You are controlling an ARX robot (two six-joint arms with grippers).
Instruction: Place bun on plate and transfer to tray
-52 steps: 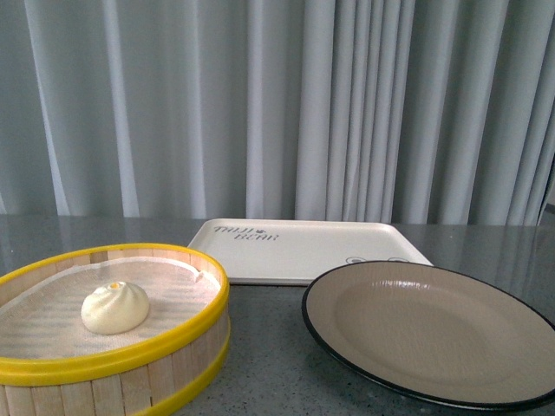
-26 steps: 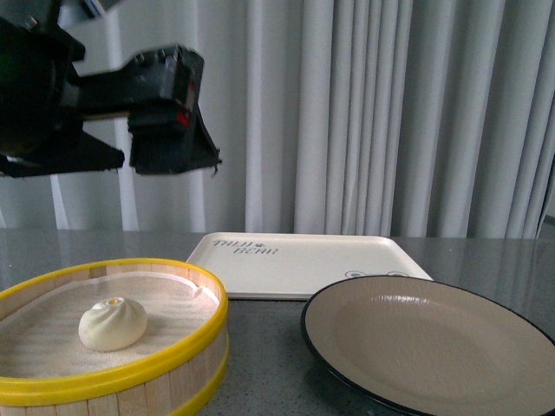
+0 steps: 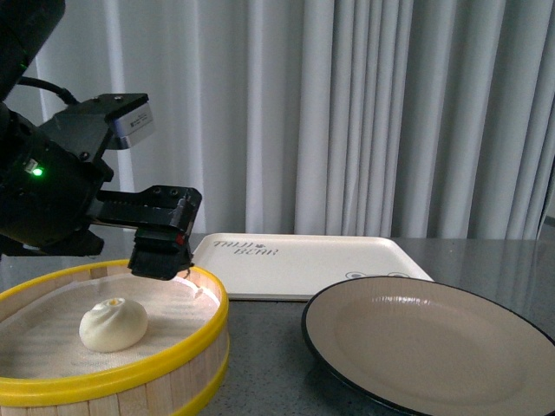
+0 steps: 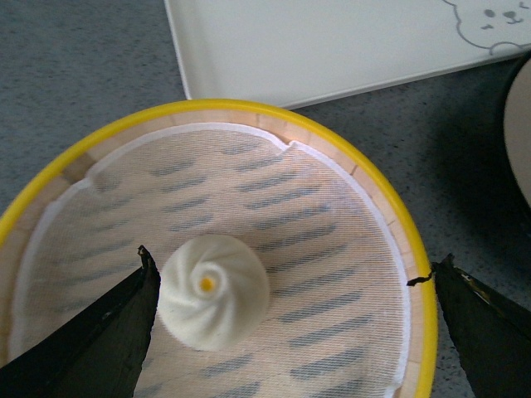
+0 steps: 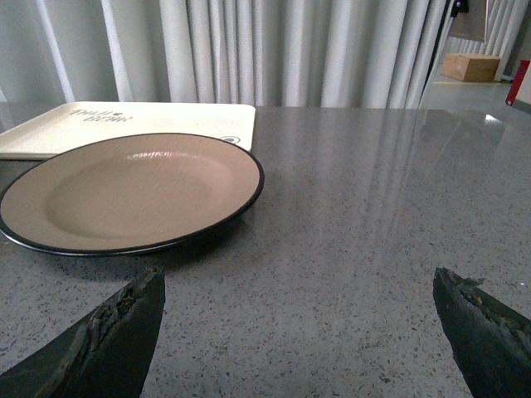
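Note:
The white pleated bun (image 3: 113, 325) sits on the cloth inside the yellow-rimmed steamer (image 3: 192, 345) at the front left. My left gripper (image 3: 161, 258) hovers over the steamer's far side, open. In the left wrist view the bun (image 4: 213, 290) lies close to one finger, off-centre between the spread jaws of the left gripper (image 4: 292, 274). The taupe plate (image 3: 434, 347) with a black rim stands empty at the right. The cream tray (image 3: 303, 251) lies behind it. My right gripper (image 5: 297, 282) is open over bare table, short of the plate (image 5: 133, 186).
The steamer's rim (image 4: 249, 108) stands a few centimetres high around the bun. The tray (image 4: 332, 41) lies just beyond the steamer. Grey speckled table (image 5: 373, 207) stretches to the right of the plate. Curtains hang behind the table.
My left arm came into the front view from the upper left and has dropped lower, now just above the steamer. Bun, plate and tray have not moved.

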